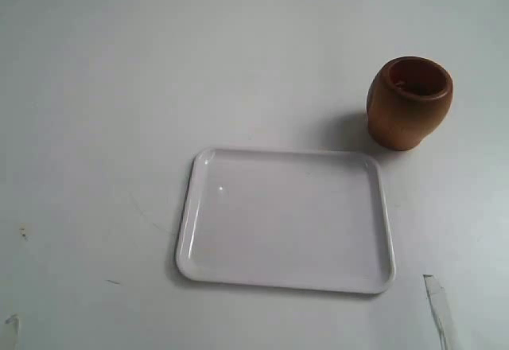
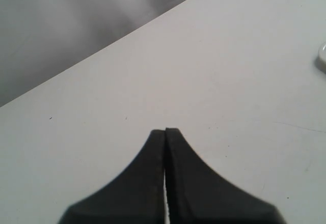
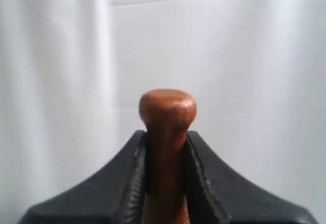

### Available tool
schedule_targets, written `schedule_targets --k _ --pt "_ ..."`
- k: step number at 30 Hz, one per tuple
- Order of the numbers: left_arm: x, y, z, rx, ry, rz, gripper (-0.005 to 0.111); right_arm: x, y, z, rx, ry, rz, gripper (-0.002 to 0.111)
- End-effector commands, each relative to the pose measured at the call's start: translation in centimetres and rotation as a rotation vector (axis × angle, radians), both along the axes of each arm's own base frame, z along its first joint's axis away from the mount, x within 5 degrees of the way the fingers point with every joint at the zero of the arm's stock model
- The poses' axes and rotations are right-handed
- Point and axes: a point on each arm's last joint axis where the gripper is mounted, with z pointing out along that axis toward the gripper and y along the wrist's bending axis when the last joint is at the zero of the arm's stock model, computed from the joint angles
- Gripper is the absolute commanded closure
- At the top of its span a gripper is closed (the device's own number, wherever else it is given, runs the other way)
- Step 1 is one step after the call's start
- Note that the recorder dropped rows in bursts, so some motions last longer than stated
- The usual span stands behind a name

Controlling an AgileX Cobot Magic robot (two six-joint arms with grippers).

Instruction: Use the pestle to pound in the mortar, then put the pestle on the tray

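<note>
Currently: right end effector clamps pestle; left end effector closed above tabletop; mortar upright just beside tray.

Mortar: light-brown wooden cup, upright, reddish inside. It sits near the upper right corner of tray in the exterior view, not touching. The tray is white, glossy, lying flat. Pestle: reddish-brown, neck clamped in my right claw, knob sticking out.

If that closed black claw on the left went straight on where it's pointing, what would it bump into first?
Probably only the bare table. Nothing lies ahead of the left gripper; the tray sits off to one side. Depth is hard to judge.
</note>
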Motion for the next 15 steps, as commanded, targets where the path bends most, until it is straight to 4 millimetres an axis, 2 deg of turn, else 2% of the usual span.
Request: schedule_targets --k 1,3,9,15 --pt "0.0 -0.1 0.0 -0.015 -0.004 -0.006 0.107 -2.1 2.3 -3.6 0.044 0.100 0.339 0.108" --pt "0.0 -0.1 0.0 -0.015 -0.004 -0.006 0.107 -2.6 2.1 -5.1 0.110 0.110 0.336 0.108" --pt "0.0 -0.1 0.0 -0.015 -0.004 -0.006 0.107 -4.0 1.9 -10.1 0.045 0.212 0.296 0.108" --pt "0.0 -0.1 0.0 -0.015 -0.004 -0.006 0.107 -5.5 1.0 -12.9 0.006 0.139 0.189 0.108"
